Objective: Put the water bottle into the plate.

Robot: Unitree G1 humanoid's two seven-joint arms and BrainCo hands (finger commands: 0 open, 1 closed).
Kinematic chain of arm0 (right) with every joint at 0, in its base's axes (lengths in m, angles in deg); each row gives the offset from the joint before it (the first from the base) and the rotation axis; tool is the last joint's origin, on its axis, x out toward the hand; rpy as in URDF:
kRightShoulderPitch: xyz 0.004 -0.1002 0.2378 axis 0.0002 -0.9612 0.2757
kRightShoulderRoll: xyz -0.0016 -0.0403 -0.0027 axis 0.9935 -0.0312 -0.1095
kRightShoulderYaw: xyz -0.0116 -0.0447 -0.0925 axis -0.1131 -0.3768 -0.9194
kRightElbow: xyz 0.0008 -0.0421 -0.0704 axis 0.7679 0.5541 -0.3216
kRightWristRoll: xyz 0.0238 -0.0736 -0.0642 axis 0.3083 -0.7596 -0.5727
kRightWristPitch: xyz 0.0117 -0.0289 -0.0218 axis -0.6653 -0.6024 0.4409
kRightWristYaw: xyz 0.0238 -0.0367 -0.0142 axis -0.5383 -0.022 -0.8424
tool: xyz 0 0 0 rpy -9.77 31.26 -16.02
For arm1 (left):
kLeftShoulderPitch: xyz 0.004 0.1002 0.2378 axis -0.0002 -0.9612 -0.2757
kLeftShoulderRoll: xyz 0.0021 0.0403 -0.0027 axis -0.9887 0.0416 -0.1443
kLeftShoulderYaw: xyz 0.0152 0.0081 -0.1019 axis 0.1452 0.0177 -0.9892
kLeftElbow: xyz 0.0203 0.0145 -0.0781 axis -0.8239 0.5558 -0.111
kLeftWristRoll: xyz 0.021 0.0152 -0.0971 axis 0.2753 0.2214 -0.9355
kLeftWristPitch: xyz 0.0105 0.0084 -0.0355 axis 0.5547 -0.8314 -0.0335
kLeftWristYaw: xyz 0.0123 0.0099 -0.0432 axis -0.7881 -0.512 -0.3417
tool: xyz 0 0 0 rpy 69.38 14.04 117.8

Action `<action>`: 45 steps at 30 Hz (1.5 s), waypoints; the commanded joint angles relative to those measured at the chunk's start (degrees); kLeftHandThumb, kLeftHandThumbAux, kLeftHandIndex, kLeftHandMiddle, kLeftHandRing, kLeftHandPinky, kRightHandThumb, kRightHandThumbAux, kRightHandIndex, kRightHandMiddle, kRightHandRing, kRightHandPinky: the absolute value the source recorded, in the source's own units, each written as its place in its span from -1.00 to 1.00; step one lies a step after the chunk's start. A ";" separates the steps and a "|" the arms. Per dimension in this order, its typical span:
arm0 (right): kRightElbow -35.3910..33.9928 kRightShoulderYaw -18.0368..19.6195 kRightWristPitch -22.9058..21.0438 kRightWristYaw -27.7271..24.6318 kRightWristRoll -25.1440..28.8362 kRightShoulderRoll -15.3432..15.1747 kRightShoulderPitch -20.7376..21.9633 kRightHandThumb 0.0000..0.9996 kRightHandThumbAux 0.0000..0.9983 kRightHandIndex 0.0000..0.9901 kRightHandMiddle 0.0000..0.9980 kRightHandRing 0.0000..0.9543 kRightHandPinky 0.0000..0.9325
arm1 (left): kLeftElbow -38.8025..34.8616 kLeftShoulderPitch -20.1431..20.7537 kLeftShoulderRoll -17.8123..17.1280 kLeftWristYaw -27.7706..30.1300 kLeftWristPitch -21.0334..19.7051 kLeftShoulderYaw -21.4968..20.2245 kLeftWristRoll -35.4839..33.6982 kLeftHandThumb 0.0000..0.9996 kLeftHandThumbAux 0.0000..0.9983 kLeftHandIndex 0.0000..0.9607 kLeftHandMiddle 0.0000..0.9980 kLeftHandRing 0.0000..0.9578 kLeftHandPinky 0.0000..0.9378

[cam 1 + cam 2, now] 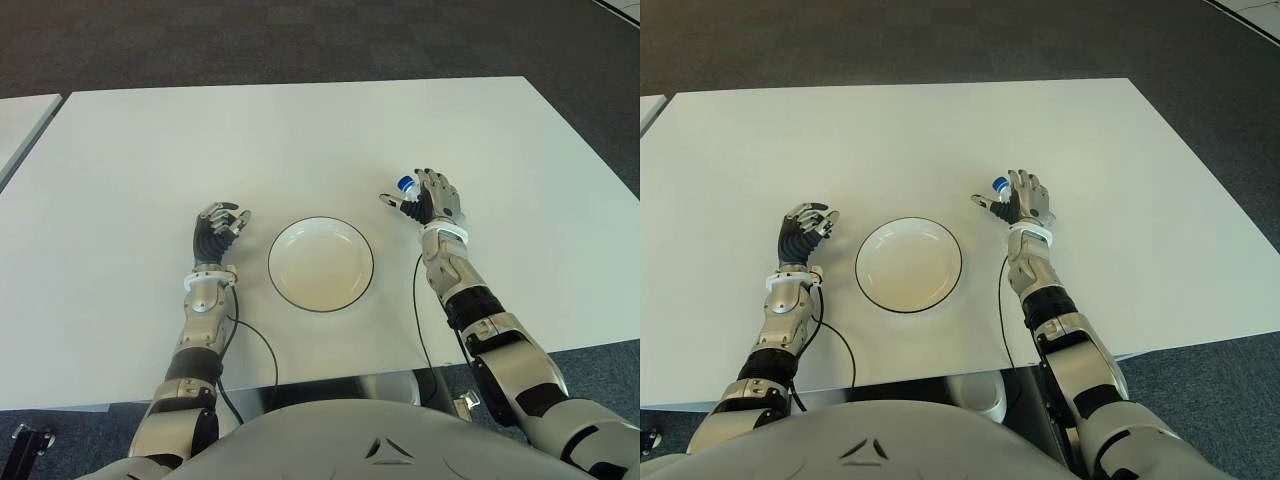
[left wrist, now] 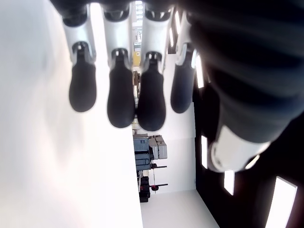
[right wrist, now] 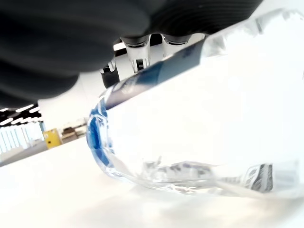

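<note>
Progress: the task looks to be at the grasping stage. The white plate (image 1: 320,264) with a dark rim holds nothing, and the water bottle (image 1: 405,185) has not reached it. The bottle lies to the right of the plate and slightly beyond it, near but apart from the rim. Only its blue cap end shows past the fingers in the eye views. The right wrist view shows the clear body lying low on the white table (image 1: 300,140), apparently on its side.

Remaining, by judgement: grasp and lift the bottle, carry it left over the plate, set it down and let go.

Right hand (image 1: 432,200): right of the plate, forearm stretched forward, fingers open beside the bottle and thumb pointing toward the plate. The grip is not yet closed on the body.

Left hand (image 1: 217,226): left of the plate, near its rim, fingers curled inward around nothing.
</note>
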 commanded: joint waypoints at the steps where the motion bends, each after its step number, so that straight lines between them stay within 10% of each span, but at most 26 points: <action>1: 3.77 -2.77 -3.72 -5.46 0.14 0.36 -0.36 0.51 -0.47 -1.00 -1.00 -1.00 -1.00 | 1.15 -0.15 -0.21 -0.63 -0.28 -0.64 -0.11 0.42 0.43 -0.09 0.37 0.38 0.35; 12: 10.48 -6.22 -10.76 -11.38 0.61 2.18 3.04 0.61 -0.28 -1.00 -1.00 -1.00 -1.00 | 0.96 -0.07 0.59 0.42 -0.15 -1.58 -1.62 0.41 0.43 -0.09 0.36 0.36 0.33; 23: 29.21 -4.49 -7.56 -8.13 4.15 3.82 7.75 0.48 -0.24 -1.00 -1.00 -1.00 -1.00 | 1.08 -0.18 0.43 -0.31 0.72 -1.40 -1.23 0.42 0.43 -0.09 0.35 0.36 0.33; 45: 33.25 -0.31 -9.69 -4.05 8.85 4.20 8.47 0.18 -0.02 -1.00 -1.00 -1.00 -0.75 | 1.29 -0.14 -0.27 0.37 1.23 -1.44 -1.27 0.42 0.43 -0.09 0.38 0.39 0.36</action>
